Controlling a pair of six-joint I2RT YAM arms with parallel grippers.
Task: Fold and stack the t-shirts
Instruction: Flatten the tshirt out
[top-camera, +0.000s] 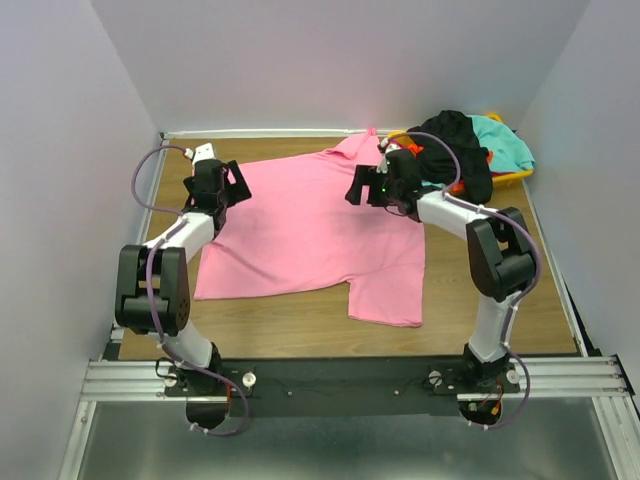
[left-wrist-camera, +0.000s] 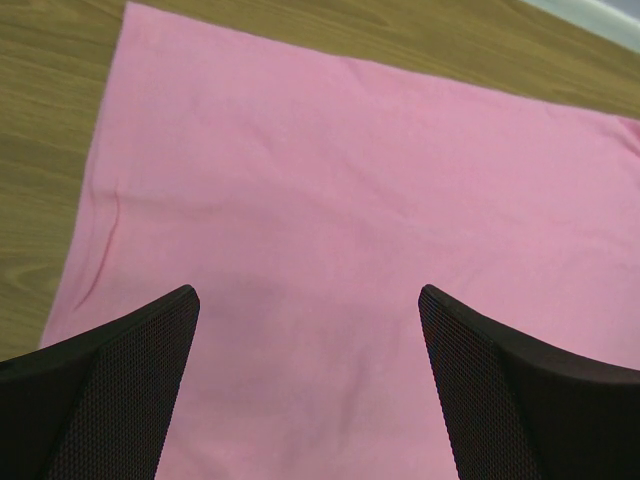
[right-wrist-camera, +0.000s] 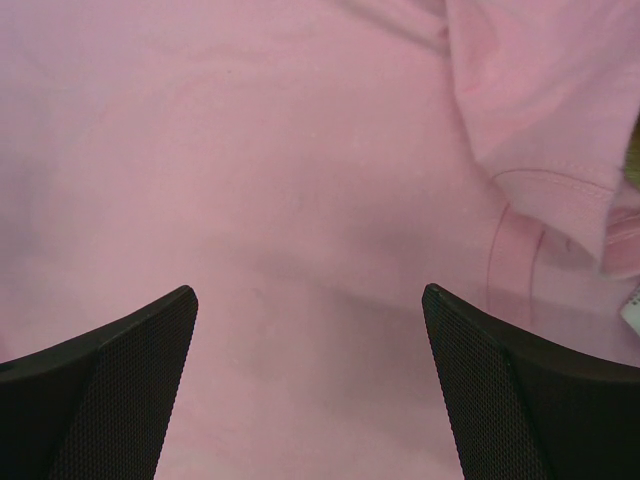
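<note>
A large bright pink t-shirt (top-camera: 310, 230) lies spread flat on the wooden table (top-camera: 300, 330), one sleeve reaching toward the near right. My left gripper (top-camera: 232, 188) hovers open over the shirt's far left edge; in the left wrist view only pink cloth (left-wrist-camera: 330, 200) shows between its fingers (left-wrist-camera: 120, 390). My right gripper (top-camera: 362, 188) stands open above the shirt's far right part, near the collar (right-wrist-camera: 545, 215); nothing is between its fingers (right-wrist-camera: 520, 400). A heap of black (top-camera: 458, 145), teal (top-camera: 505, 143) and orange-red t-shirts fills the bin at the far right.
A yellow bin (top-camera: 512, 177) holding the heap sits at the table's far right corner. White walls close in the table on the left, back and right. Bare wood (left-wrist-camera: 50, 120) shows left of the pink shirt and along the near edge.
</note>
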